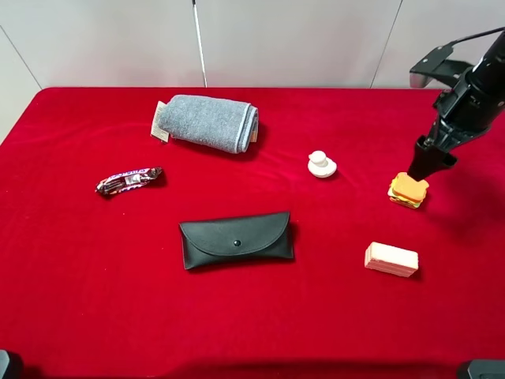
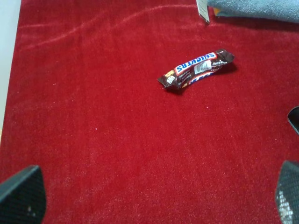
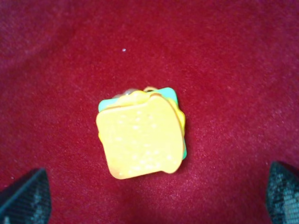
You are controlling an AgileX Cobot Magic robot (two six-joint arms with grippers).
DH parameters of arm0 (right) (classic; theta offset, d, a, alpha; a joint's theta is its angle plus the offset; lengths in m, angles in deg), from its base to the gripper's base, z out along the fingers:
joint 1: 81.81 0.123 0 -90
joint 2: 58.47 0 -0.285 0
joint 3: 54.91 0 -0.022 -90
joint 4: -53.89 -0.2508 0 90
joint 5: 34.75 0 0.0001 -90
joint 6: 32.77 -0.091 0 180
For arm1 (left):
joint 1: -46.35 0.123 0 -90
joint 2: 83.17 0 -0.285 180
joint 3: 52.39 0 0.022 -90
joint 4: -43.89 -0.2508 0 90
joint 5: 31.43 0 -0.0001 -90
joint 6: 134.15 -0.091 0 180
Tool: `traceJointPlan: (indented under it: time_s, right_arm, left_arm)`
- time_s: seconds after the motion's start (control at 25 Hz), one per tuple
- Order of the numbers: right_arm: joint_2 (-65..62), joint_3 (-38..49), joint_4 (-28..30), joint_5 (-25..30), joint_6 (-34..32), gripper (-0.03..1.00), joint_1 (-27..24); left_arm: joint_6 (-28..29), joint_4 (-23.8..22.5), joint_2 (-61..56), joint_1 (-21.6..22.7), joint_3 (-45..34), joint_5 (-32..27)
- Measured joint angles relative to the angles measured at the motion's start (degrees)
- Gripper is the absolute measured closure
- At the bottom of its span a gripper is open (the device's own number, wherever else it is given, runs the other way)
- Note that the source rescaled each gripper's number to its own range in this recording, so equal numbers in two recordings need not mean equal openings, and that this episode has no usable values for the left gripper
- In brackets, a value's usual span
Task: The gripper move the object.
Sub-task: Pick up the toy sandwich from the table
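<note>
The toy sandwich [image 1: 408, 190], orange-tan bread over yellow and green layers, lies flat on the red cloth at the right. My right gripper [image 1: 430, 162] hangs just above its far right side. In the right wrist view the sandwich [image 3: 140, 140] sits centred ahead of the right gripper [image 3: 154, 200], whose fingertips [image 3: 25, 196] stand wide apart and hold nothing. My left gripper [image 2: 154, 196] is open and empty over bare cloth. It does not show in the exterior high view.
A white knob-shaped piece [image 1: 321, 164] sits left of the sandwich and a pale pink block [image 1: 391, 258] nearer the front. A black glasses case [image 1: 237, 239] lies mid-table, a grey rolled towel [image 1: 207, 122] at the back, and a Snickers bar [image 1: 129, 181] at the left, also in the left wrist view [image 2: 196, 70].
</note>
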Motion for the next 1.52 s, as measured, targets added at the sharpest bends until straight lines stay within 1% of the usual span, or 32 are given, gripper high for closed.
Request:
traceJointPlan:
  time_s: [0.2, 0.4, 0.64, 1.16, 1.52]
  right_arm:
    - [2.69, 0.0, -0.45, -0.58, 2.77, -0.03, 0.0]
    - [4.79, -0.04, -0.52, -2.43, 3.63, -0.03, 0.0]
    - [6.31, -0.04, -0.67, -4.41, 3.9, -0.03, 0.0]
    - [10.05, -0.04, -0.67, -5.17, 4.03, -0.03, 0.0]
    - [10.1, -0.04, -0.67, -5.91, 4.03, -0.03, 0.0]
  left_arm:
    - [0.0, 0.0, 0.0, 0.0, 0.0, 0.0]
    - [0.0, 0.0, 0.0, 0.0, 0.0, 0.0]
    - [0.0, 0.0, 0.0, 0.0, 0.0, 0.0]
    - [0.0, 0.0, 0.0, 0.0, 0.0, 0.0]
    - [0.0, 0.0, 0.0, 0.0, 0.0, 0.0]
